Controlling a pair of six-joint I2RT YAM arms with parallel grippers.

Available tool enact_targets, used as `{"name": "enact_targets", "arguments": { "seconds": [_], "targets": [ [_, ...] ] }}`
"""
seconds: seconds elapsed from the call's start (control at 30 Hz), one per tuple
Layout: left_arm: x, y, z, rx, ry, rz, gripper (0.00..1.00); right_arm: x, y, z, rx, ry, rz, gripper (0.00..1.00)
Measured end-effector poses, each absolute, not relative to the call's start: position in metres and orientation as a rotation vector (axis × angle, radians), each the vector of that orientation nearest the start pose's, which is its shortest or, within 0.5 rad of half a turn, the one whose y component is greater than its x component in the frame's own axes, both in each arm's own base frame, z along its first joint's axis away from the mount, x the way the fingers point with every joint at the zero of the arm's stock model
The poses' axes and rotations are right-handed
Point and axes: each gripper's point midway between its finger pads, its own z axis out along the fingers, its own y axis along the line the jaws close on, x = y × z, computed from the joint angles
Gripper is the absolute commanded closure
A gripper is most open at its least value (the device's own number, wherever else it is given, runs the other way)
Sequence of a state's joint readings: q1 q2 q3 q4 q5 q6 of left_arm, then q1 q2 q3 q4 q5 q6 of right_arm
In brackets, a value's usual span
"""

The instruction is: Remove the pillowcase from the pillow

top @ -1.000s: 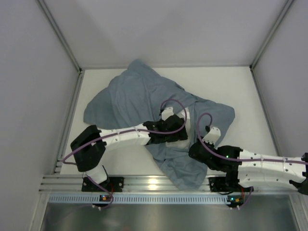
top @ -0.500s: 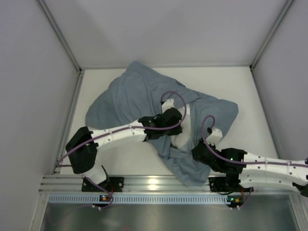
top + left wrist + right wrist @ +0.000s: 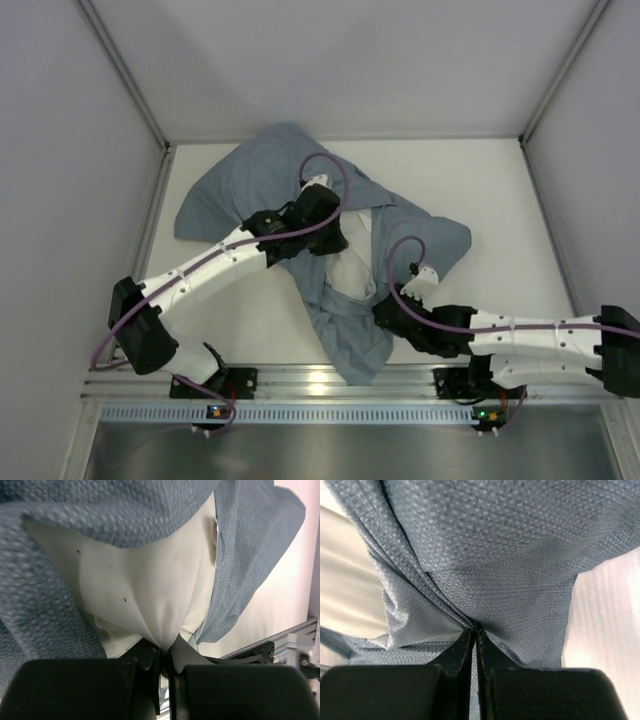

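Your left pincer (image 3: 164, 652) is clamped on the plump white fabric pillow (image 3: 145, 585), your right pincer (image 3: 474, 631) on the blue-grey cloth pillowcase (image 3: 500, 550).

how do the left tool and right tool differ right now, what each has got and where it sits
The left tool pinches the white pillow, while the right tool pinches the blue-grey pillowcase. In the top view, the left tool reaches farther up the table, and the right tool sits nearer its near edge. Both are shut on fabric.
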State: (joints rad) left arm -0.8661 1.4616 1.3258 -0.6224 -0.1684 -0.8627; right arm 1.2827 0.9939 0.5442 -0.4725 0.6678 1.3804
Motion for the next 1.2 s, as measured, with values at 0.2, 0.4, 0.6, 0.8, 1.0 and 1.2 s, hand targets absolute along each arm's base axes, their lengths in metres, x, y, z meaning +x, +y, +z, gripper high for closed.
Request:
{"name": "enact_targets", "arguments": {
  "seconds": [0.2, 0.4, 0.6, 0.8, 1.0, 1.2],
  "targets": [
    [0.276, -0.292, 0.228, -0.126, 2.444, -0.697, 1.0, 0.154, 0.249, 0.059, 0.403, 2.297, 0.523, 1.0],
    [0.284, -0.285, 0.256, -0.152, 2.434, -0.753, 1.0, 0.156, 0.253, 0.023, 0.39, 2.33, 0.422, 1.0],
    [0.283, -0.286, 0.26, -0.145, 2.438, -0.79, 1.0, 0.17, 0.246, 0.02, 0.422, 2.317, 0.406, 1.0],
    [0.258, -0.258, 0.249, -0.154, 2.389, -0.816, 1.0, 0.163, 0.234, 0.034, 0.302, 2.355, 0.421, 0.34],
    [0.218, -0.214, 0.229, -0.19, 2.297, -0.834, 1.0, 0.141, 0.215, 0.067, 0.171, 2.373, 0.502, 0.18],
    [0.197, -0.199, 0.187, -0.219, 2.312, -0.845, 1.0, 0.118, 0.206, 0.114, 0.023, 2.326, 0.652, 0.16]
  ]
}}
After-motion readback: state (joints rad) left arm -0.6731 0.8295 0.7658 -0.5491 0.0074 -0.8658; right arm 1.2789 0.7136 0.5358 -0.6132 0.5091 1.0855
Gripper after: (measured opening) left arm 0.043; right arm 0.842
